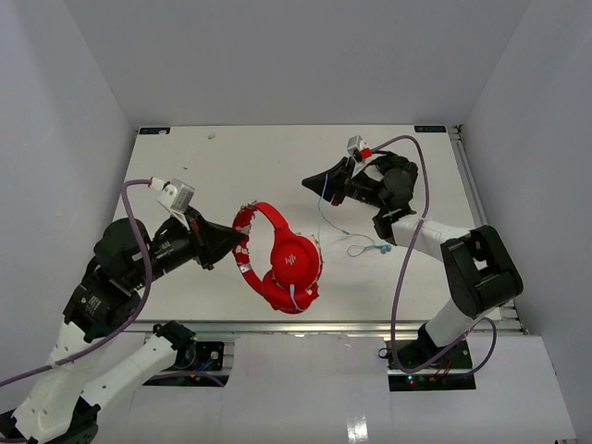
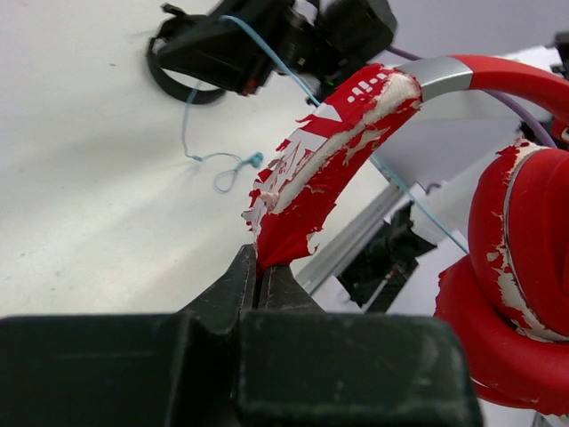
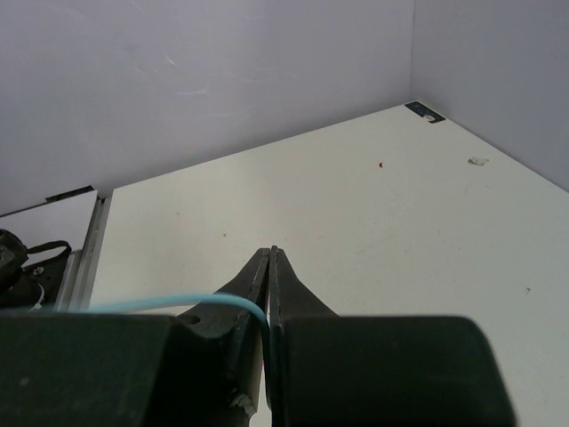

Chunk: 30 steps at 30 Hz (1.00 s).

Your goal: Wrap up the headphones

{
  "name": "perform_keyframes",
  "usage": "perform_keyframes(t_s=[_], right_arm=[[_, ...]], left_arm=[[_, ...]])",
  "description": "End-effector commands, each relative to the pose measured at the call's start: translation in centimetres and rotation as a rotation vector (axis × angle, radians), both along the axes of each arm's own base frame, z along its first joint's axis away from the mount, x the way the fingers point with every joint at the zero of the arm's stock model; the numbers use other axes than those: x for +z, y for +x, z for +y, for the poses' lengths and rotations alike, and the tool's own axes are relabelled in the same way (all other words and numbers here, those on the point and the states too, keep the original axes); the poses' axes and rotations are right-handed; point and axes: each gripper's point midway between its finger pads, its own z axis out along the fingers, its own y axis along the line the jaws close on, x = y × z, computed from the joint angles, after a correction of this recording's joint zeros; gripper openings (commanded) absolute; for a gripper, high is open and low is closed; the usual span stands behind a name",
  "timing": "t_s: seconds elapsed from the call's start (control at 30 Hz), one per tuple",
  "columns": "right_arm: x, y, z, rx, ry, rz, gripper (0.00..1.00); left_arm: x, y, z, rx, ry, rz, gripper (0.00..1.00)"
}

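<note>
The red headphones (image 1: 282,264) hang tilted near the table's front middle, earcups low and folded together. My left gripper (image 1: 238,242) is shut on the peeling red headband (image 2: 302,200), with an earcup (image 2: 520,258) at the right of the left wrist view. The thin pale blue cable (image 1: 324,217) runs from the earcups up to my right gripper (image 1: 322,188), which is shut on it behind and right of the headphones. The cable (image 3: 160,303) enters the closed jaws from the left. Its loose end lies looped on the table.
The white table (image 1: 259,166) is enclosed by grey walls on three sides. An aluminium rail (image 1: 370,326) runs along the front edge. The right arm's purple lead (image 1: 407,268) arcs beside the cable's loose end.
</note>
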Motion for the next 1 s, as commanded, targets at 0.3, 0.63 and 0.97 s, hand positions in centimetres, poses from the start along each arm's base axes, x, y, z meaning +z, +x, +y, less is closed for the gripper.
perform_keyframes(t_s=[0.3,0.63,0.97], right_arm=[[1.2,-2.9,-0.1,0.026,0.031,-0.069,0.08],[-1.1,-8.4,4.1,0.141,0.06,-0.07,0.08],[-2.6,-9.1,9.5,0.215,0.038,-0.046,0.08]], left_arm=[[5.8,2.5,3.4,0.272,-0.207,-0.122,0.0],[8.8,7.8,8.9,0.707,-0.366,-0.171,0.0],[9.1,7.7,4.8,0.522,-0.513,-0.09,0.0]])
